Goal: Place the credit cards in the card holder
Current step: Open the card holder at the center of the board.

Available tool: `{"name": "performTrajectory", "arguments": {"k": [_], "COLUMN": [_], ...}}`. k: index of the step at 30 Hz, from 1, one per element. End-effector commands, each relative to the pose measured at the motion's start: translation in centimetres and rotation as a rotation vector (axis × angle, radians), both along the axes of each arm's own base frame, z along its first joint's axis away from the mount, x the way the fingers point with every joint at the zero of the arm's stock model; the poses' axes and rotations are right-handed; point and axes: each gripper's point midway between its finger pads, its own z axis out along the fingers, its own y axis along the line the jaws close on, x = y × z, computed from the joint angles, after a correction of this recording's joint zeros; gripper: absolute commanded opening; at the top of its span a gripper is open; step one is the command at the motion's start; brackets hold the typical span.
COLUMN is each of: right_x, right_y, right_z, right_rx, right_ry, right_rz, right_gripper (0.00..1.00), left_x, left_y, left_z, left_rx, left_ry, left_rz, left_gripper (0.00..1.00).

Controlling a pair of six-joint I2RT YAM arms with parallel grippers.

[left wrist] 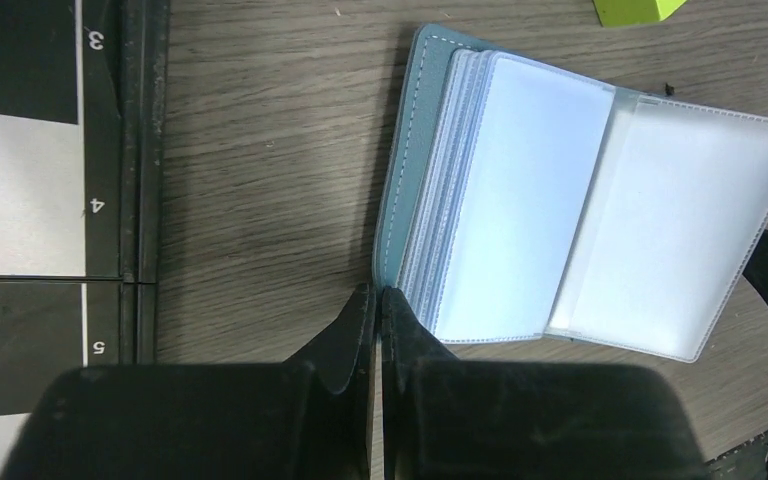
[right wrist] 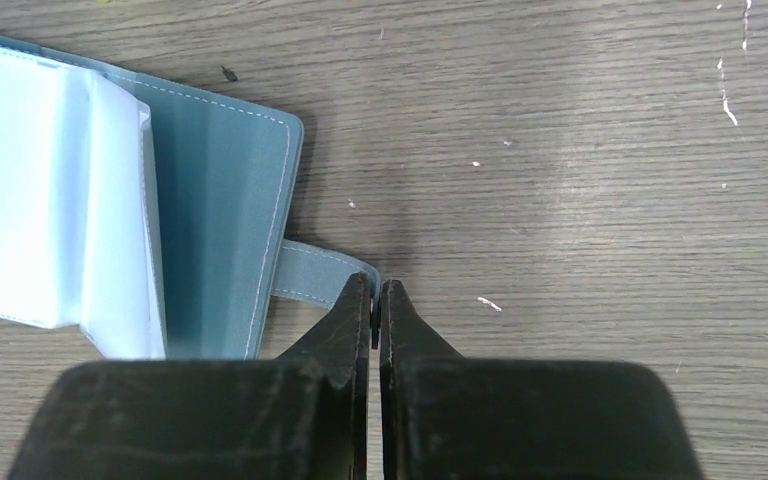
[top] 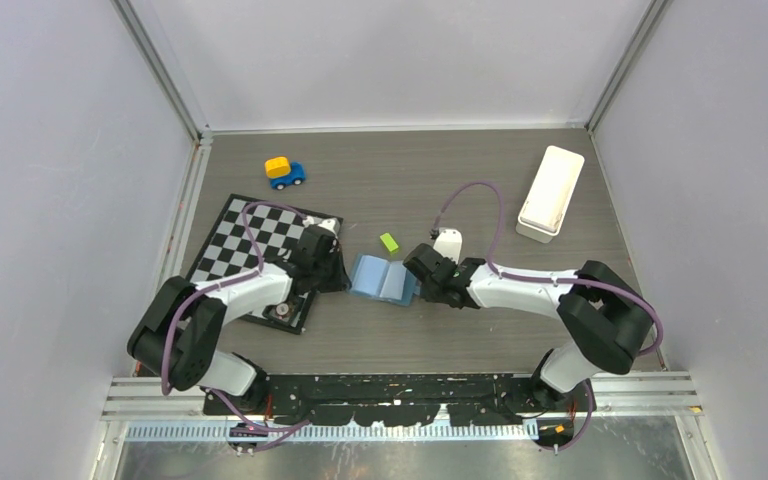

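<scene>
Top external view: a teal-blue folding card holder [top: 383, 278] lies open like a book near the middle of the grey wood-grain surface [top: 410, 180], a little toward the near edge, between the two arms. The left gripper [top: 343, 272] sits at the holder's left side and the right gripper [top: 420, 286] at its right side. From the left wrist, the black fingers [left wrist: 345, 345] are pressed together, their tips touching the near corner of the teal cover beside a stack of clear plastic card sleeves [left wrist: 520, 200]; I cannot tell whether they pinch the cover's edge or only meet against it. From the right wrist, the fingers are closed together on the end of the holder's narrow teal strap [right wrist: 310, 272], which sticks out from the cover's right edge and bends at its end between them. A small lime-green block [top: 389, 241] rests just beyond the holder, toward the far edge. A black-and-white checkered board [top: 245, 235] lies along the left edge, partly under the left arm. A yellow-and-blue toy car [top: 284, 172] stands near the far edge, left of centre, and a long white rectangular tray [top: 550, 192] sits near the far right corner.
</scene>
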Motion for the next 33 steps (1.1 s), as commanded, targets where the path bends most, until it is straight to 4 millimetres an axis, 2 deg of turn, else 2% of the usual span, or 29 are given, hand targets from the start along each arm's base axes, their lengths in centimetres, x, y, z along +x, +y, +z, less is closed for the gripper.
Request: {"name": "performTrajectory", "arguments": {"k": [1,7,14,18,21,24,28,31,33], "right_x": [0.4,0.6,0.6,0.6,0.7,0.9,1.1,1.3,1.4], "right_y": [-0.1,0.3,0.8,1.5,2.3,3.1,4.0,3.7,3.3], "right_z": [1.8,3.3,5.2,7.0,7.7,7.7,7.2,6.6,5.9], "right_rx": [0.033,0.07,0.106,0.154,0.191,0.22,0.238,0.216,0.191], "right_ry": [-0.041,-0.061,-0.076,-0.098,-0.111,-0.113,-0.103,-0.101,-0.091], "right_rz": [-0.017,0.004,0.025,0.054,0.079,0.094,0.105,0.086,0.065], "right_gripper": [0.03,0.2,0.45,0.56,0.63,0.64,0.66,0.67,0.63], "left_x": [0.6,0.3,0.3,0.5,0.7,1.2,2.0,2.3,2.3], "left_y": [-1.3,-0.8,-0.5,-1.3,-2.5,-3.2,-2.8,-3.1,-3.4], "left_z": [1.1,1.9,5.6,7.7,8.4,7.8,6.3,5.4,4.9], "left_rx": [-0.056,-0.034,-0.054,-0.103,-0.156,-0.158,-0.099,-0.091,-0.099], "left_ry": [-0.021,-0.028,-0.107,-0.155,-0.166,-0.15,-0.144,-0.129,-0.117], "left_rz": [-0.045,-0.051,-0.061,-0.091,-0.128,-0.148,-0.146,-0.154,-0.164], "left_gripper": [0.0,0.17,0.43,0.6,0.68,0.73,0.77,0.78,0.78]}}
